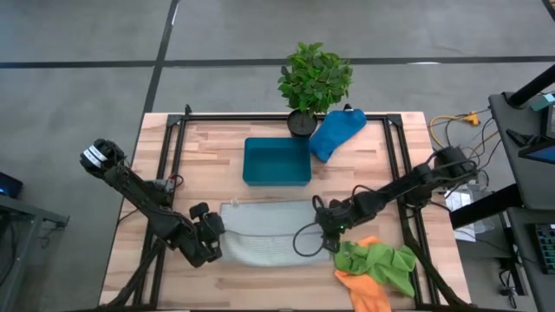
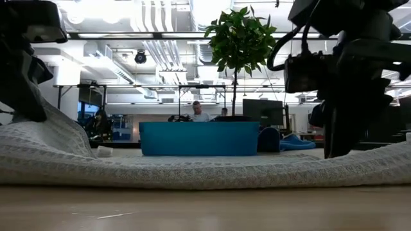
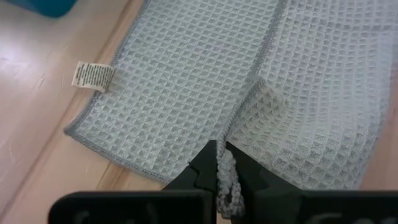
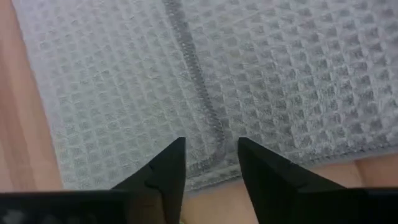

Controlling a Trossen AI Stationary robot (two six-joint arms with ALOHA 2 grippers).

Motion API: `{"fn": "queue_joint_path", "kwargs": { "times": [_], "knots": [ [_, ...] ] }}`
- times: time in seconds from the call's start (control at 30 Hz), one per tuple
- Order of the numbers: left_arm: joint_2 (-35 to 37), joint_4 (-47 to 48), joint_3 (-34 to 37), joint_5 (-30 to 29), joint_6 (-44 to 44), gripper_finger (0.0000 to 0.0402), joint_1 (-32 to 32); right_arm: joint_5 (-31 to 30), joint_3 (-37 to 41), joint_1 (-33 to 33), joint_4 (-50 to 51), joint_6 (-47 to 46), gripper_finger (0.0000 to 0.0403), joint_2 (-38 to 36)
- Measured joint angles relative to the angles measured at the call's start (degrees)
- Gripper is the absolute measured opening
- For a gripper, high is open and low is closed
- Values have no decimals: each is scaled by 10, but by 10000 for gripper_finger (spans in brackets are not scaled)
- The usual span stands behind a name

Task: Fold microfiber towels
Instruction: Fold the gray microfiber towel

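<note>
The grey towel (image 1: 269, 230), a waffle weave with a stitched hem, lies partly folded near the worktop's front edge. The left tool (image 3: 219, 180) pinches a hem. The right tool (image 4: 211, 163) stands parted over another hem. Orange (image 1: 364, 290) and green (image 1: 381, 260) towels seem tangled at the front right corner.

We see a grey-white waffle-weave towel (image 1: 269, 232) with a darker grey stitched hem and a cream label printed in dark text (image 3: 93, 76). The tray (image 1: 277, 162) is teal-blue, the bunched towel (image 1: 336, 133) beside the green-leaved plant (image 1: 314, 78) bright blue. 2 more crumpled towels are lime green (image 1: 381, 261) and orange (image 1: 364, 290). The tabletop (image 1: 217, 156) is pale striped wood.
</note>
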State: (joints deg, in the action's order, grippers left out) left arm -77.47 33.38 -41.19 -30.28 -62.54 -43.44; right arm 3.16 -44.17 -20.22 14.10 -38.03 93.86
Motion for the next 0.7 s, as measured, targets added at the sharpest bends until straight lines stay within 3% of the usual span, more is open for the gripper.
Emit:
{"fn": "queue_joint_path", "kwargs": {
  "times": [0.23,0.7],
  "knots": [
    [0,-1,0,1,0,0,0,-17,-7,-21,27,9,21,0],
    [1,-1,-7,23,0,0,0,-48,-68,-29,87,11,9,-29]
  ]
}}
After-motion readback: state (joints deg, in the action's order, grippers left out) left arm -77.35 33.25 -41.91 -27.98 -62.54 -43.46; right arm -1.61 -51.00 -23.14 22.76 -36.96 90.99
